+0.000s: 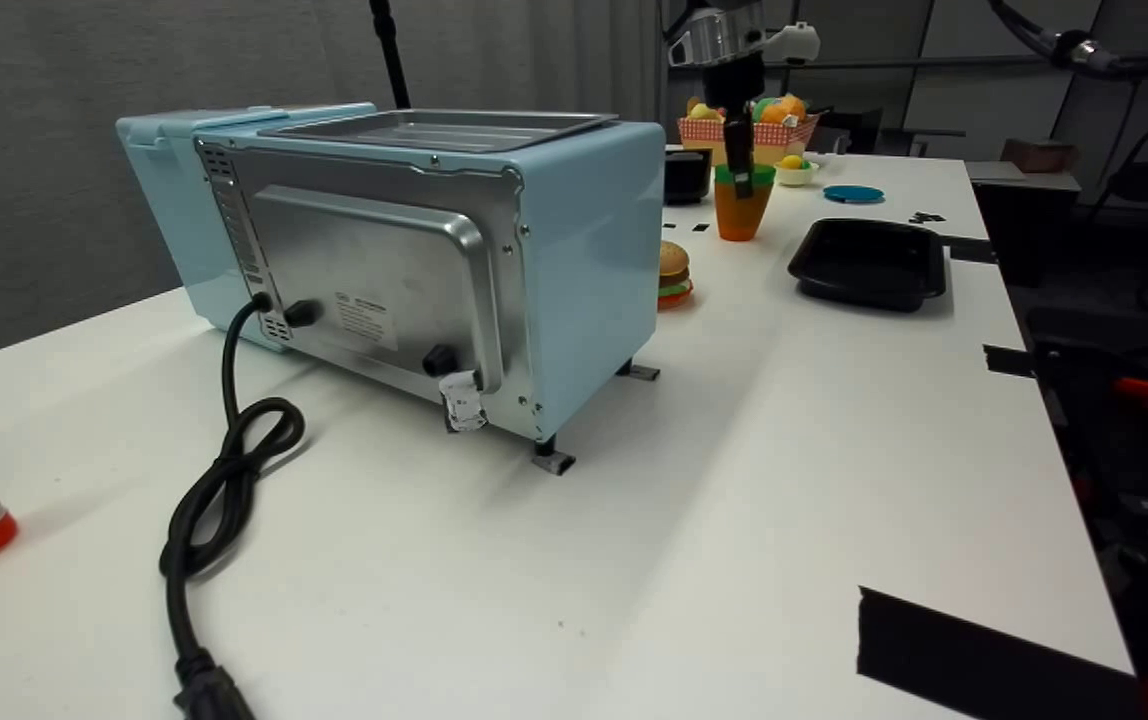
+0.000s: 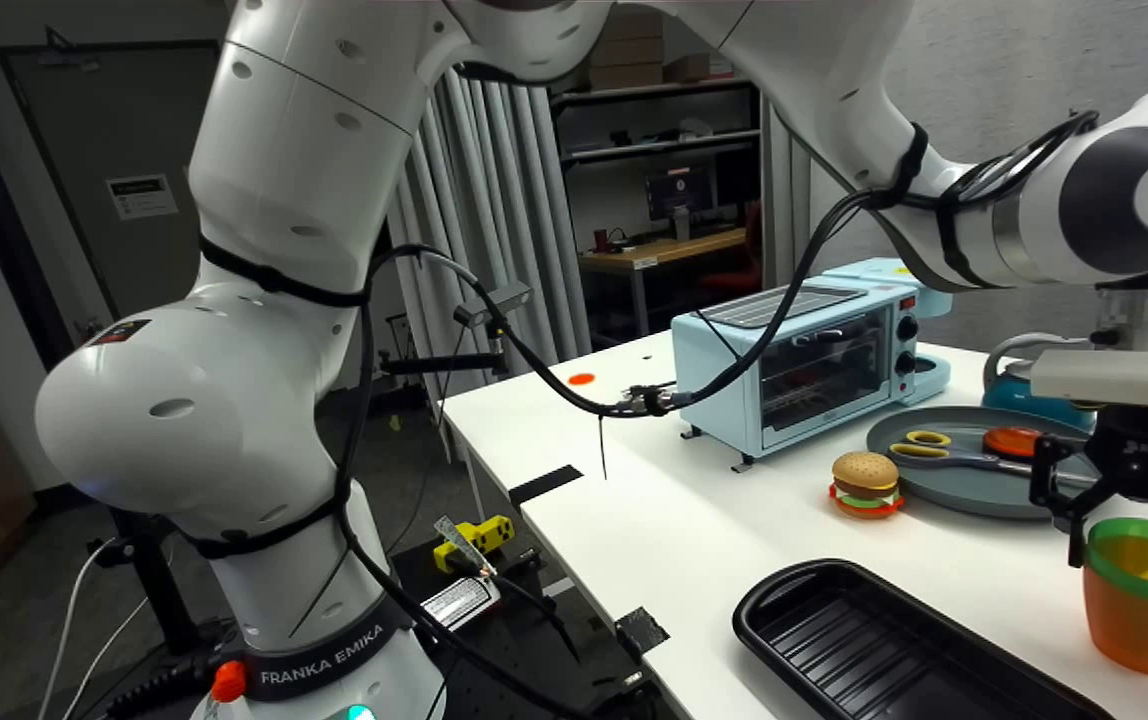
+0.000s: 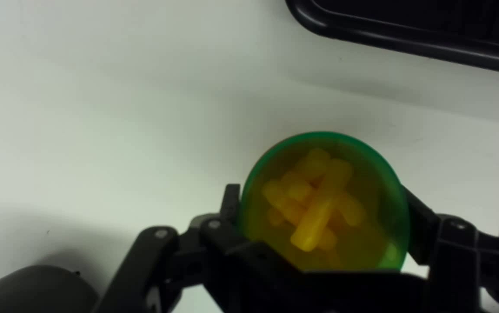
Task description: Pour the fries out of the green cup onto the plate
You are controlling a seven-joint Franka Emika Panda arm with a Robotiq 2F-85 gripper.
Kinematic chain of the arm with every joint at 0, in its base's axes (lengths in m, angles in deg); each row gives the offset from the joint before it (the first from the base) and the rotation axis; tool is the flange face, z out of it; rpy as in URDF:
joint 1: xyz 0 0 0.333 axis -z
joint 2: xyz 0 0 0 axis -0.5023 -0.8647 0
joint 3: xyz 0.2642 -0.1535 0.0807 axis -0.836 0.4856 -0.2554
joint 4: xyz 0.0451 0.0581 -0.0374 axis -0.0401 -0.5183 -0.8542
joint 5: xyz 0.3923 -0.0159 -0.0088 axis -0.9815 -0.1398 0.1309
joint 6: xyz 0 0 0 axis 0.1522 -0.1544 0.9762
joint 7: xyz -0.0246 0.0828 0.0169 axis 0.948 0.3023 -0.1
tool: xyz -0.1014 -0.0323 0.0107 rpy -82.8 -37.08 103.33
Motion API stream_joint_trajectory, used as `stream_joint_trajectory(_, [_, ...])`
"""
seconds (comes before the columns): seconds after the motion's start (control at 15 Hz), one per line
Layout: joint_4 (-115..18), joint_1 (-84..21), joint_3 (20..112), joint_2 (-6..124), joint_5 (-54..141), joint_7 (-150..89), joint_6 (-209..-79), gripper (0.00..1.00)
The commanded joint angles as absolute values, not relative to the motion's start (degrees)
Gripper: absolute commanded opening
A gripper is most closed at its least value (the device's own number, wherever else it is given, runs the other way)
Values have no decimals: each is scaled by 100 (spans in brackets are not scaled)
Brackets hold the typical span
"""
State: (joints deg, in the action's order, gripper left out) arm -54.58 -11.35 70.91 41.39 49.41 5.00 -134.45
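The cup (image 2: 1139,630) stands upright on the table, green on top and orange below. It also shows in an exterior view (image 1: 740,215) and in the wrist view (image 3: 364,167). Several yellow fries (image 3: 314,217) lie inside it. My gripper (image 3: 321,213) is over the cup with its fingers spread wide, one on each side of the rim, with little or no gap. The fingertips reach just below the rim. A grey plate (image 2: 919,490) holds scissors and a red round piece. A small blue plate (image 1: 852,194) lies beyond the black tray.
A black tray (image 1: 869,262) lies close beside the cup. A toy burger (image 2: 865,485) sits by the grey plate. The light-blue toaster oven (image 2: 814,370) and a teal kettle (image 2: 1039,400) stand behind. A black container (image 1: 686,176) and a food basket (image 1: 769,140) are near the gripper.
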Motion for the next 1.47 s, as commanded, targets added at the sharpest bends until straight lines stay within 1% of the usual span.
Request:
stream_joint_trajectory(0.0, [-5143,-1093,6952,4134,4928,565,-13289,58])
stream_joint_trajectory(0.87, [-4480,-1313,6335,4309,4582,621,-13319,58])
stream_joint_trajectory(1.4, [-4485,-1483,6072,4444,4185,556,-13728,58])
